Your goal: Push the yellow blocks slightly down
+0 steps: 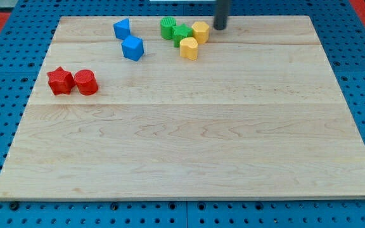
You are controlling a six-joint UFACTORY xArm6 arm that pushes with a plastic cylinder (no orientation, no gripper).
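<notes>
Near the pale wooden desk [189,139] top edge, two small yellow wooden blocks [195,39], light, rigid, slidey, sit touching the green blocks [175,31]. My tip [220,28] stands just right of them; no hand exists. Push their upper faces.

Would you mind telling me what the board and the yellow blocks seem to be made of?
The board looks like pale, unpainted wood: grain lines and plank seams run across it, with a smooth matt finish. The two yellow blocks look uniformly coloured and slightly glossy, so painted wood or plastic; the view cannot settle which. My tip stands just right of the upper one.
</notes>
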